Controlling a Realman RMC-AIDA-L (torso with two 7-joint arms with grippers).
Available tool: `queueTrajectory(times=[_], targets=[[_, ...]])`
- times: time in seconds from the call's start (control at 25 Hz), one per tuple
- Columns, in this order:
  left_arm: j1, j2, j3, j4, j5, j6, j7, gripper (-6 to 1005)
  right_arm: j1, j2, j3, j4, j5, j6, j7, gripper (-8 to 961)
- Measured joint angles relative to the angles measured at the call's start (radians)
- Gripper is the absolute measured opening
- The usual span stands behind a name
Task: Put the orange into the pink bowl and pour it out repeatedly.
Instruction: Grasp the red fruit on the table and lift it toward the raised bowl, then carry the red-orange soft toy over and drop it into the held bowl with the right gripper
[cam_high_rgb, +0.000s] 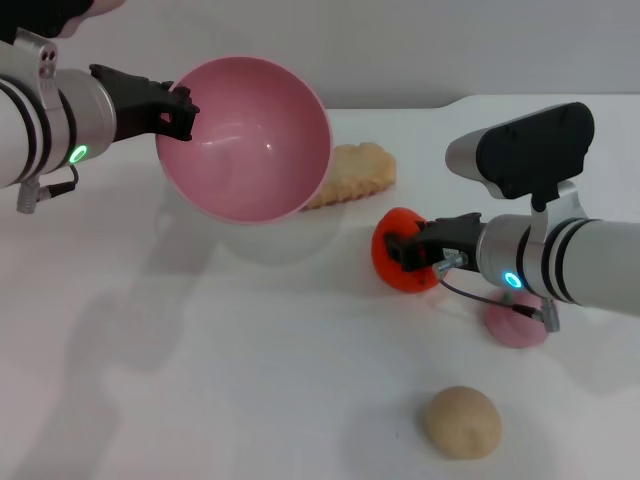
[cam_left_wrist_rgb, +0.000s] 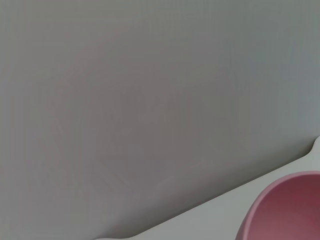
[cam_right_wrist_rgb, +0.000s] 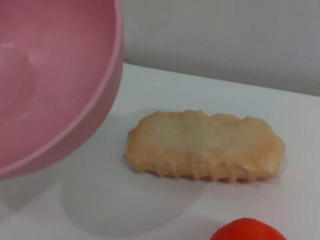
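Note:
The pink bowl (cam_high_rgb: 245, 140) is lifted above the table at the back left and tipped on its side, its empty inside facing me. My left gripper (cam_high_rgb: 178, 108) is shut on its rim. The bowl also shows in the left wrist view (cam_left_wrist_rgb: 287, 210) and the right wrist view (cam_right_wrist_rgb: 50, 80). The orange (cam_high_rgb: 392, 262) is at the middle right, low over or on the table. My right gripper (cam_high_rgb: 415, 252) is closing around it from the right. Only the orange's top (cam_right_wrist_rgb: 246, 231) shows in the right wrist view.
A tan ridged biscuit (cam_high_rgb: 358, 170) lies behind the bowl, also in the right wrist view (cam_right_wrist_rgb: 202, 145). A beige bun (cam_high_rgb: 461, 422) sits at the front right. A small pink ball (cam_high_rgb: 515, 326) lies partly under my right arm. The table (cam_high_rgb: 200, 380) is white.

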Motion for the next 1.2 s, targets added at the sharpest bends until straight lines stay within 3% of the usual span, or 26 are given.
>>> queueTrajectory(times=[0.2,0.36,0.56,0.76,1.2], targets=[[0.008,0.000,-0.001,-0.005,0.003,0.005,0.000,50,-0.031,-0.002,0.000,-0.044,-0.003,-0.031,-0.002,296],[0.011,0.000,-0.001,-0.013,0.003,0.008,0.000,50,-0.099,-0.004,0.024,-0.195,-0.043,-0.007,-0.026,227],[0.010,-0.002,0.009,-0.036,0.000,0.013,0.000,50,-0.198,0.005,0.054,-0.541,-0.196,0.127,-0.033,164],[-0.002,-0.004,0.051,-0.081,-0.003,0.044,-0.008,50,-0.208,0.007,0.023,-0.736,-0.236,0.201,-0.037,123],[-0.033,-0.006,0.092,-0.069,-0.016,0.054,-0.014,49,-0.136,0.000,-0.081,-0.581,-0.226,0.076,0.015,60]])
